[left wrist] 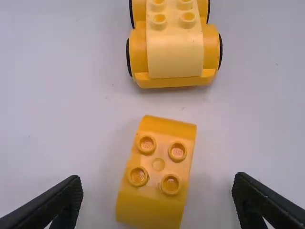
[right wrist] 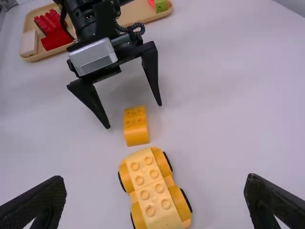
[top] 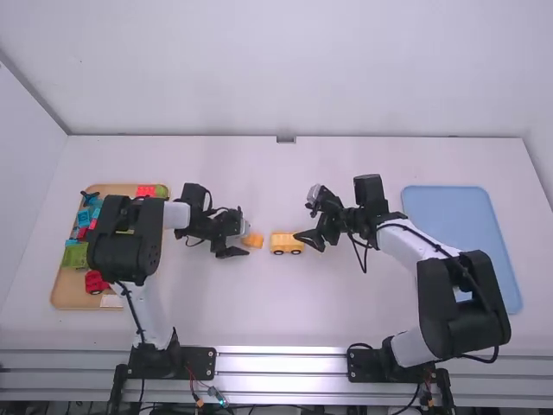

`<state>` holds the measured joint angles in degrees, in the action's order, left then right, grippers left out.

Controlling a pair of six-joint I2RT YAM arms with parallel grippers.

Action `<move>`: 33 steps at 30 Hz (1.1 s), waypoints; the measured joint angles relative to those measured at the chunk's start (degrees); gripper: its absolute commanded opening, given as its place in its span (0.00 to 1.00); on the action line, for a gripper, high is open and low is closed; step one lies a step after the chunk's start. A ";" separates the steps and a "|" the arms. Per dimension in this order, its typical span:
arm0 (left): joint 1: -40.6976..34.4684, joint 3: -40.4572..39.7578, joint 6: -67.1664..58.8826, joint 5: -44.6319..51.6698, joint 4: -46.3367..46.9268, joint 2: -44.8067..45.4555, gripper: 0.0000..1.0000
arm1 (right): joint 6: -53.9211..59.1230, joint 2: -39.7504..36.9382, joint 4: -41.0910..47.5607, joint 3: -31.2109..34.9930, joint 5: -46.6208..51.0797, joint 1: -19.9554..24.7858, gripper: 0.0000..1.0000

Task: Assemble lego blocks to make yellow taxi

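Note:
In the high view my left gripper (top: 235, 237) is beside the small orange brick (top: 252, 240), and my right gripper (top: 316, 228) is at the right end of the yellow car body (top: 286, 243). The left wrist view shows the left gripper (left wrist: 157, 191) open around the orange brick (left wrist: 157, 164), not touching it; the wheeled car body (left wrist: 174, 52) lies beyond. In the right wrist view the right gripper (right wrist: 155, 198) stands open, with the studded car body (right wrist: 155, 193) between and beyond its fingers. The orange brick (right wrist: 136, 128) sits apart from the car.
At the left a wooden tray (top: 65, 290) holds several coloured bricks, including a red vehicle piece (top: 95, 282); the left arm passes over it. A blue tray (top: 458, 212) lies at the right, partly under the right arm.

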<state>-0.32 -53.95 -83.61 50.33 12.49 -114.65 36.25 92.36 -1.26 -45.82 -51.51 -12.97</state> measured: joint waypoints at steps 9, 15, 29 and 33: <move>-0.02 0.57 -0.04 1.60 -3.23 0.02 0.66 | 0.00 0.00 0.04 0.00 -0.31 0.00 0.99; -0.02 2.89 1.27 2.40 -6.03 0.00 0.62 | -0.02 0.00 0.11 0.00 -0.42 0.00 0.99; 0.00 2.95 3.06 3.65 -7.91 -1.18 0.48 | -0.02 -0.02 0.07 0.00 -0.44 0.00 0.99; 0.00 2.95 3.10 4.87 -8.37 -2.47 0.34 | -0.07 0.00 0.07 0.00 -0.44 0.00 0.99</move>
<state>-0.32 -51.00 -80.51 55.20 4.12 -117.12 36.18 92.36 -1.19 -45.82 -51.94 -12.97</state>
